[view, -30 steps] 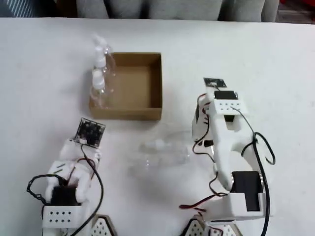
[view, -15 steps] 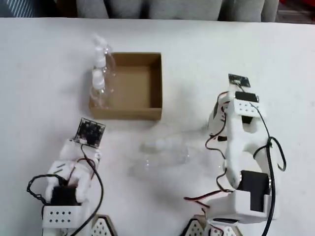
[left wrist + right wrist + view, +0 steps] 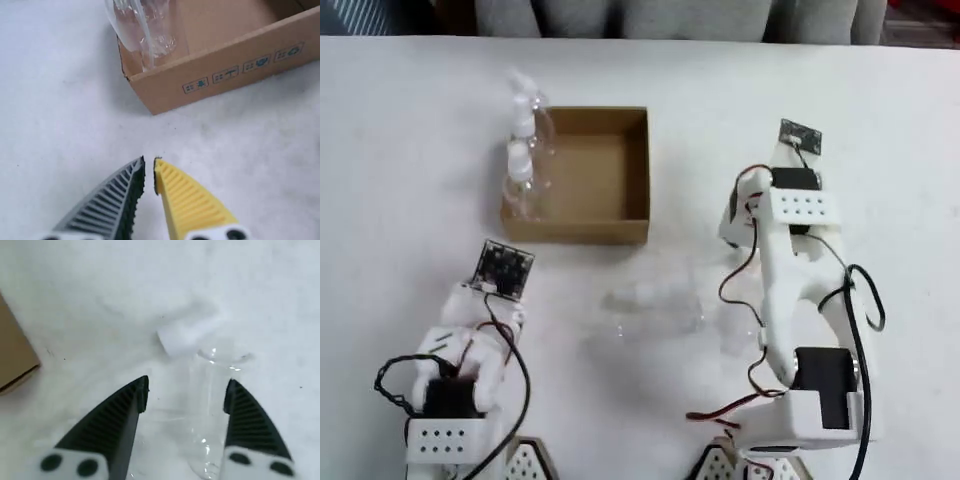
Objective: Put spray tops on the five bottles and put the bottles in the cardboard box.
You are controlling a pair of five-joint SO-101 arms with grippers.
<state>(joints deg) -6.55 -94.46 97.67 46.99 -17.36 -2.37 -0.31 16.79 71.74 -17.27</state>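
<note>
R tool (image 3: 186, 384) wide open, empty, facing clear bottle (image 3: 212, 405) lying on table (image 3: 75, 300); off-centre squeeze could roll it away. L tool (image 3: 149, 165) closed, empty.

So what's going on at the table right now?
The right arm's black pincer hangs open over a clear plastic bottle lying on the white table, not gripping it. The left arm's grey-and-yellow pincer sits shut and empty in front of the brown cardboard box. Clear bottles with white spray tops already stand at the box's left side.
</note>
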